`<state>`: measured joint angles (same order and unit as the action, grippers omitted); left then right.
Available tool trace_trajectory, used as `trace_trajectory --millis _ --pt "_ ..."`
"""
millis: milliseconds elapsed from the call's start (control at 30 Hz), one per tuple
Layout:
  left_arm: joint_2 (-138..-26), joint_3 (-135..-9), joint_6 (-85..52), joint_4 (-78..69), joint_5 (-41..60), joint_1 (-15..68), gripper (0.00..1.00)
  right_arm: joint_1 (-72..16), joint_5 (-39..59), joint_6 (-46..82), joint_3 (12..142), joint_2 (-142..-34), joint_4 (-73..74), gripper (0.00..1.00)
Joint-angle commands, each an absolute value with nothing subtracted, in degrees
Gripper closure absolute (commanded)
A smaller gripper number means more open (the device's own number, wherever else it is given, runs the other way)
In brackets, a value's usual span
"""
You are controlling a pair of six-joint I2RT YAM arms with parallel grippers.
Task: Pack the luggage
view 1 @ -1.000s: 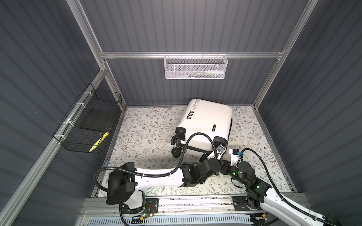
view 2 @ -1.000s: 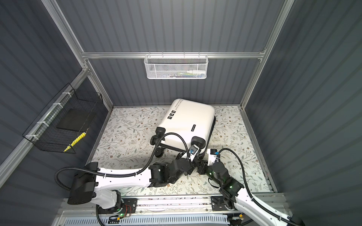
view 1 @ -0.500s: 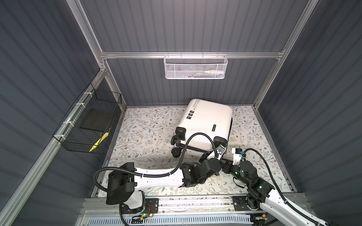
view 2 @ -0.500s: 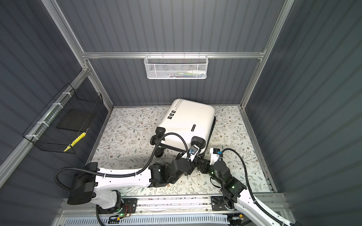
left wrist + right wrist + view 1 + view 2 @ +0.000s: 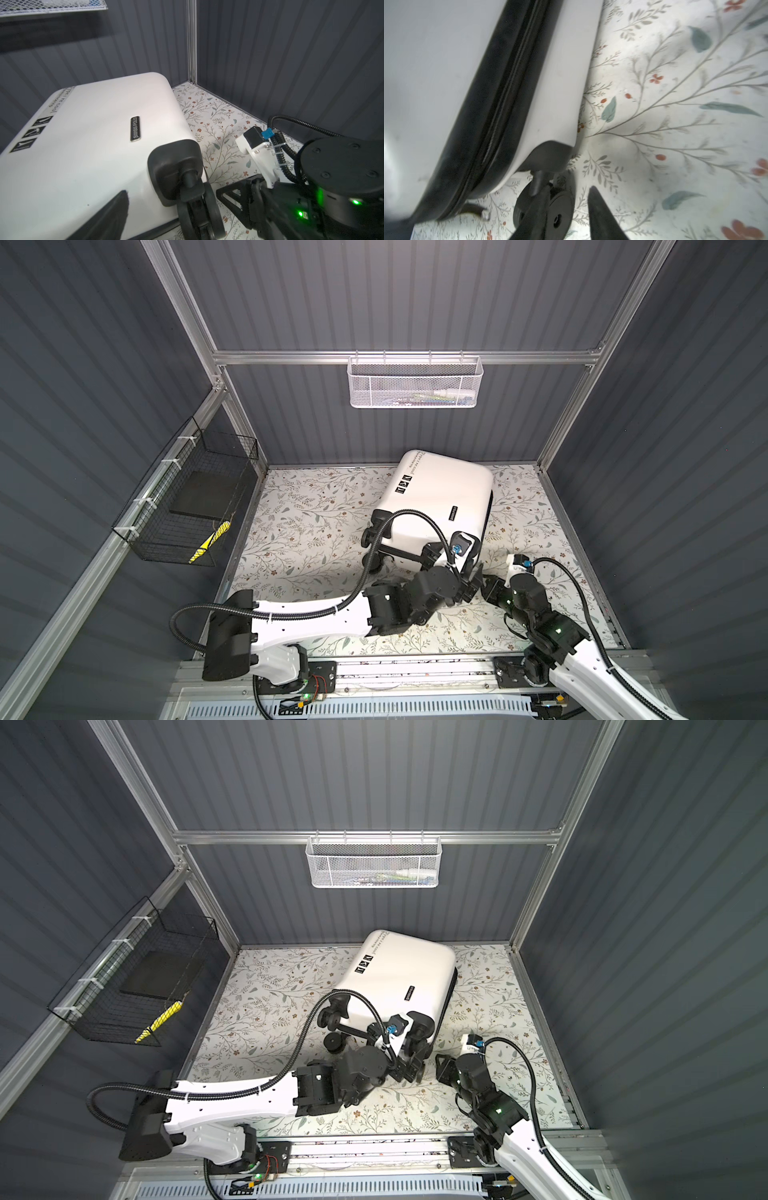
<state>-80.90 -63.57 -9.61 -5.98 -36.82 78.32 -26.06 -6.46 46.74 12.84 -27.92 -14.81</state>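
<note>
The luggage is a closed white hard-shell suitcase, lying flat on the floral mat with its black wheels toward the front. My left gripper reaches across to the suitcase's right front corner and is open. In the left wrist view both of its fingers show, one over the white shell beside a corner wheel. My right gripper sits just right of that corner, low over the mat, and is open. A lower wheel stands in its gap against one finger.
A white mesh basket hangs on the back wall. A black wire basket on the left wall holds a black slab and a yellow item. The two wrists crowd together at the suitcase corner. Bare mat lies left of the suitcase.
Both grippers have opened at the suitcase's wheel corner. The right arm has shifted slightly. The suitcase has stayed where it was.
</note>
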Motion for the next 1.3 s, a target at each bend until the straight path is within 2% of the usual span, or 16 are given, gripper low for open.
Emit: trace_trajectory --millis 0,133,233,367,467,567,667,1000,1267 --pt "-79.0 -65.5 -10.7 -2.7 -35.0 75.6 0.0 -18.1 -3.2 43.1 17.3 -30.5 -19.5 0.57" --pt "-76.7 -65.7 -12.2 1.0 -34.3 72.0 0.0 -4.2 6.0 39.1 23.3 -39.2 -18.0 0.43" --pt "-75.2 -65.9 -13.2 3.6 -34.3 69.0 0.0 2.7 11.6 38.0 29.0 -47.8 -15.3 0.33" --pt "-74.0 -67.1 -12.3 7.5 -34.6 64.7 0.0 6.4 18.0 38.0 39.1 -61.2 -12.4 0.27" --pt "-72.6 -67.5 -13.4 8.8 -29.4 60.0 0.0 6.4 21.6 38.5 47.2 -71.6 -11.6 0.24" --pt "-71.9 -67.6 -14.4 9.0 -24.7 55.6 0.0 6.4 23.0 38.7 54.6 -80.2 -12.4 0.24" --pt "-72.2 -69.0 -12.9 9.9 -24.5 53.8 0.0 6.4 22.6 38.6 60.5 -87.2 -14.0 0.25" --pt "-75.1 -73.6 -9.2 13.9 -25.1 53.2 0.0 4.1 21.9 37.9 76.7 -107.0 -17.9 0.32" --pt "-78.3 -74.5 -10.1 14.5 -21.9 52.5 0.0 -3.4 24.1 35.9 97.5 -120.9 -24.9 0.38"
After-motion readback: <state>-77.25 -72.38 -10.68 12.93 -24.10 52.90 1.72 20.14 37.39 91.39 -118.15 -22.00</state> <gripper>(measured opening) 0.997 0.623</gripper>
